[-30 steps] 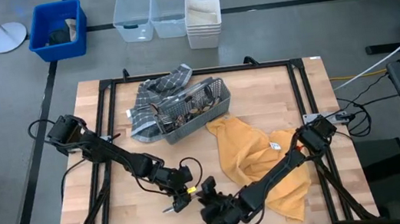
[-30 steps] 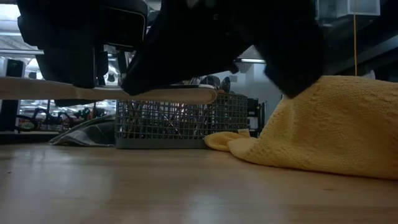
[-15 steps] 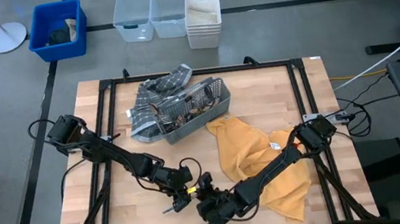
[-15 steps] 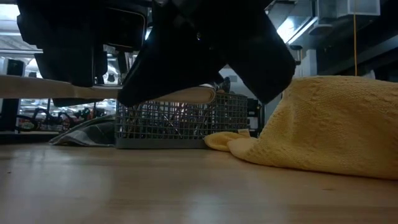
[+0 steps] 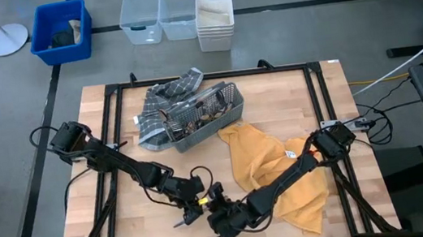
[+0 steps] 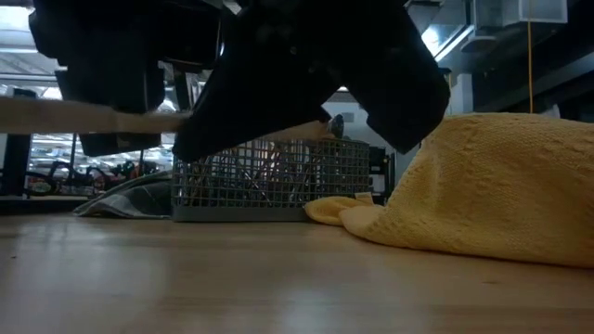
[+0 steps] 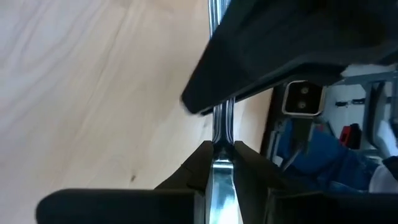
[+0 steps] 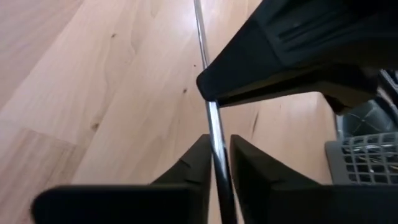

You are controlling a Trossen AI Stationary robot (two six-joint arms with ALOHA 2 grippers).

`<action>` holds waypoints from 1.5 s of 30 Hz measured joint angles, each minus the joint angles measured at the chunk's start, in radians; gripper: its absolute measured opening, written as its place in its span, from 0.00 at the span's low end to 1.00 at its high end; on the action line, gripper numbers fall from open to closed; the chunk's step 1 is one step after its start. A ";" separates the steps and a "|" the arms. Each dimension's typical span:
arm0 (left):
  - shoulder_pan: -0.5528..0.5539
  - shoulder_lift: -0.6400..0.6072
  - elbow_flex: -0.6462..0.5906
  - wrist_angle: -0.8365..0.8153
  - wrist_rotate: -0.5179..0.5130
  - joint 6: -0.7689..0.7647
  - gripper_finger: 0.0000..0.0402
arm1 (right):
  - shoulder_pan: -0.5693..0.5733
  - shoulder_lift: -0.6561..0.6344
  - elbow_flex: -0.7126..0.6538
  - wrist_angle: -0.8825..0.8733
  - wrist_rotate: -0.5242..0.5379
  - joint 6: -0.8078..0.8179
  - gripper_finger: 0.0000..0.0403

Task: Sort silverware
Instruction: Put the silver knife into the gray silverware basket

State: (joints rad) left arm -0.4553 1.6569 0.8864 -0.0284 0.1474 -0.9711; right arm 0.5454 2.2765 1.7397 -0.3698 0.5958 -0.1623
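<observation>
One slim piece of silverware [image 7: 222,186] hangs level over the table's near middle, between my two grippers. In the low view it is a pale bar [image 6: 83,116]. One end [image 5: 182,220] sticks out below my left gripper [image 5: 194,210], which is shut on it. My right gripper [image 5: 214,211] meets it from the table's right side, its fingers closed on the thin shaft [image 8: 210,118]. More silverware stands in the grey wire-mesh caddy [image 5: 199,118] at the far middle. My left gripper pinches a flat, wider stretch of the utensil [image 7: 222,163] between its two fingers, which slant down and lie along it. The utensil is lifted clear of the table. My right gripper has the thin shaft [image 8: 216,146] between its two fingers [image 8: 198,158], which slant down from the table's right and lie along it. The shaft runs on past the fingertips under my left gripper. It stays clear of the wood.
A grey checked cloth [image 5: 164,100] lies under the caddy's left side. A yellow towel [image 5: 271,168] is bunched at the right, under my right arm. Plastic bins [image 5: 177,12] stand on the floor beyond the far edge. Bare wood [image 5: 133,206] lies to the near left.
My right gripper has moved a little toward the table's left, closer to my left gripper and the utensil. In the low view the utensil stands slightly higher than before. My left gripper keeps its hold.
</observation>
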 joint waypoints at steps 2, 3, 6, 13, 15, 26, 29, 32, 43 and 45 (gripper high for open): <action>0.000 0.000 0.000 0.014 0.001 -0.001 0.10 | -0.003 0.000 0.000 -0.001 -0.015 0.000 0.11; 0.000 0.000 0.000 0.018 0.003 -0.001 0.10 | -0.003 0.000 0.000 -0.003 -0.022 -0.001 0.09; 0.000 0.000 0.000 0.020 0.005 -0.001 0.10 | -0.002 0.000 0.000 0.000 -0.035 -0.003 0.04; 0.000 0.000 0.000 0.016 0.005 0.001 0.10 | -0.002 -0.001 0.000 0.000 -0.035 0.010 0.06; 0.000 0.000 0.000 0.016 0.006 0.012 0.10 | -0.002 -0.001 0.000 0.000 -0.035 0.030 0.07; -0.007 -0.113 0.001 -0.082 0.041 0.146 0.10 | -0.003 -0.003 0.001 -0.005 -0.065 0.104 0.06; -0.020 -0.169 0.000 -0.152 0.004 0.150 0.10 | -0.003 -0.003 0.001 -0.002 -0.065 0.113 0.06; -0.042 -0.242 0.001 -0.200 -0.029 0.163 0.10 | -0.003 -0.003 0.001 0.000 -0.065 0.122 0.05; -0.395 -0.543 0.001 -0.482 -0.674 0.185 0.10 | -0.006 -0.059 0.001 -0.037 0.040 0.208 0.06; -0.440 -0.564 0.001 -0.524 -0.764 0.185 0.10 | -0.019 -0.092 0.001 -0.059 0.054 0.191 0.05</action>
State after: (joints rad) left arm -0.8955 1.0929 0.8871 -0.5525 -0.6169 -0.7858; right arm 0.5266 2.1844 1.7405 -0.4288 0.6498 0.0290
